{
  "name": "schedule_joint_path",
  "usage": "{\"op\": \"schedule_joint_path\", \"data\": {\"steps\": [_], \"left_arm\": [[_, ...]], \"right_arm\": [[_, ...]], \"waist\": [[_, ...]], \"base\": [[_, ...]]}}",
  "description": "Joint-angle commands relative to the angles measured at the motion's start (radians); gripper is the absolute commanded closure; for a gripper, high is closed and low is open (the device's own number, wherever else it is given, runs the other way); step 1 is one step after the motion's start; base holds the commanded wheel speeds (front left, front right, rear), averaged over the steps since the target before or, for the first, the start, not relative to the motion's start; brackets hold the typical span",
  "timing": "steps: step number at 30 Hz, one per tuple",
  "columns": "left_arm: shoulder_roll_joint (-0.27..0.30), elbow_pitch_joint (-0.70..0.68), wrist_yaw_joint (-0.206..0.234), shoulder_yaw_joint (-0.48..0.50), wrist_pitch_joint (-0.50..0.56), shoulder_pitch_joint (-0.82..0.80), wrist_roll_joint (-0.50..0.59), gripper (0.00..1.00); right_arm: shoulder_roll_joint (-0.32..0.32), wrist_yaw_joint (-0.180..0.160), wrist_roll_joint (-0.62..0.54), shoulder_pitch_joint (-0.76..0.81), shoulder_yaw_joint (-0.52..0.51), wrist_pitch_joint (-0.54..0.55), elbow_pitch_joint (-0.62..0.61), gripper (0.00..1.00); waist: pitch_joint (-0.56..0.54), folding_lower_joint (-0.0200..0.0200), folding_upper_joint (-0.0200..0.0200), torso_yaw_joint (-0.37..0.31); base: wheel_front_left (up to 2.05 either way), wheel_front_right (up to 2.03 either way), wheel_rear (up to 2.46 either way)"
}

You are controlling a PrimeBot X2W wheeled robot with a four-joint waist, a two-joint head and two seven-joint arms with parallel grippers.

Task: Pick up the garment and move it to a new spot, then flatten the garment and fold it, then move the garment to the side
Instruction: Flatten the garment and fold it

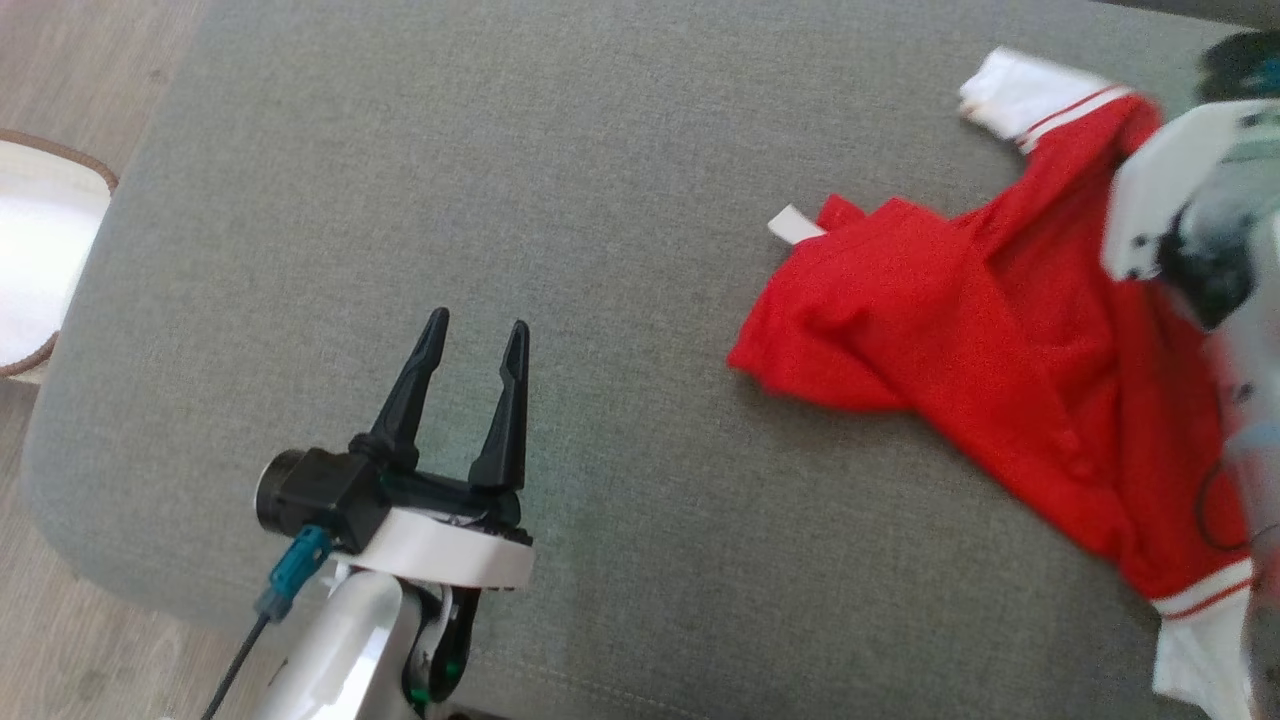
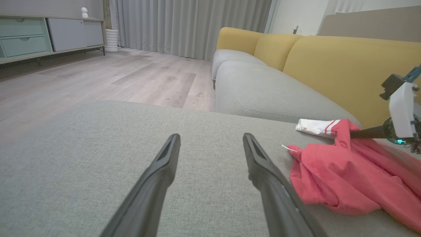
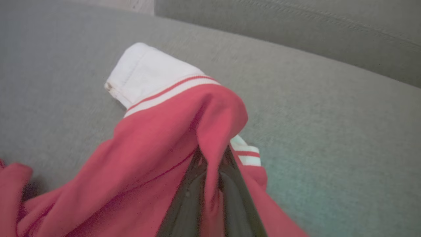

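The garment (image 1: 1000, 330) is a red top with white, red-striped cuffs, lying crumpled on the right side of the grey cushion (image 1: 600, 200). In the right wrist view my right gripper (image 3: 212, 158) is shut on a fold of the garment (image 3: 184, 131), lifting it into a peak beside a white cuff. From the left wrist view the garment (image 2: 345, 174) shows with the right gripper's finger (image 2: 365, 133) pinching its top. My left gripper (image 1: 475, 345) hovers open over bare cushion, well left of the garment, nothing between its fingers (image 2: 161, 164).
The grey cushion's front and left edges drop to a wooden floor (image 1: 60, 620). A round white object with a brown rim (image 1: 35, 250) sits at the far left. A sofa with yellow backs (image 2: 329, 62) stands beyond, and a cabinet (image 2: 39, 36) by the curtain.
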Motion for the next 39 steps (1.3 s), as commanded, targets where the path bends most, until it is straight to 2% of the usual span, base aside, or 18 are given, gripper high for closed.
{"op": "schedule_joint_path", "data": {"steps": [1,6,7,8,13,17,20,21,26,29,33,39], "left_arm": [[0.010,-0.021,-0.005,0.029,-0.011,-0.046,0.009,0.00],[0.004,-0.004,-0.009,0.034,-0.016,-0.058,0.012,0.00],[0.003,-0.001,-0.009,0.035,-0.017,-0.060,0.012,0.00],[0.003,0.002,-0.009,0.037,-0.018,-0.060,0.013,0.00],[0.008,0.018,-0.012,0.050,-0.020,-0.056,0.014,0.00],[0.025,0.028,-0.008,0.071,-0.021,-0.032,0.012,0.00],[0.042,0.031,-0.002,0.091,-0.021,-0.006,0.006,0.00],[0.042,0.031,-0.002,0.091,-0.021,-0.006,0.006,0.00],[0.073,0.019,0.017,0.132,-0.021,0.055,-0.008,0.00],[0.088,0.008,0.030,0.150,-0.022,0.088,-0.014,0.00],[0.104,-0.005,0.042,0.168,-0.022,0.122,-0.017,0.00],[0.114,-0.018,0.056,0.180,-0.022,0.153,-0.017,0.00]], "right_arm": [[-0.001,0.007,-0.042,-0.049,-0.059,-0.058,-0.021,1.00],[0.025,0.007,-0.176,-0.088,-0.254,-0.190,0.005,1.00],[0.041,0.007,-0.187,-0.091,-0.278,-0.205,0.015,0.12],[0.058,0.007,-0.193,-0.093,-0.296,-0.215,0.029,0.00],[0.117,0.007,-0.183,-0.082,-0.268,-0.262,0.087,0.00],[0.144,0.007,-0.111,-0.022,-0.169,-0.319,0.098,0.00],[0.149,0.007,-0.030,0.052,-0.060,-0.412,0.035,0.00],[0.149,0.007,-0.030,0.052,-0.060,-0.412,0.035,0.00],[0.092,0.007,0.084,0.243,0.141,-0.576,-0.195,0.00],[0.050,0.007,0.134,0.375,0.175,-0.616,-0.346,0.00],[0.042,0.007,0.156,0.545,0.126,-0.624,-0.523,0.00],[0.109,0.007,0.134,0.751,0.011,-0.576,-0.734,0.00]], "waist": [[0.004,-0.0001,0.0000,0.003],[0.007,-0.0001,0.0000,0.003],[0.006,-0.0001,0.0000,-0.001],[0.003,-0.0001,0.0000,-0.007],[-0.029,-0.0001,0.0000,-0.049],[-0.081,-0.0001,0.0000,-0.109],[-0.123,-0.0001,0.0000,-0.160],[-0.123,-0.0001,0.0000,-0.160],[-0.182,-0.0001,0.0000,-0.246],[-0.203,-0.0001,0.0000,-0.284],[-0.227,-0.0001,0.0000,-0.319],[-0.245,-0.0001,0.0000,-0.350]], "base": [[0.00,0.00,0.00],[0.00,0.00,0.00],[0.00,0.00,0.00],[0.00,0.00,0.00],[0.00,0.00,0.00],[0.00,0.00,0.00],[0.00,0.00,0.00],[0.00,0.00,0.00],[0.00,0.00,0.00],[0.00,0.00,0.00],[0.00,0.00,0.00],[0.00,0.00,0.00]]}}
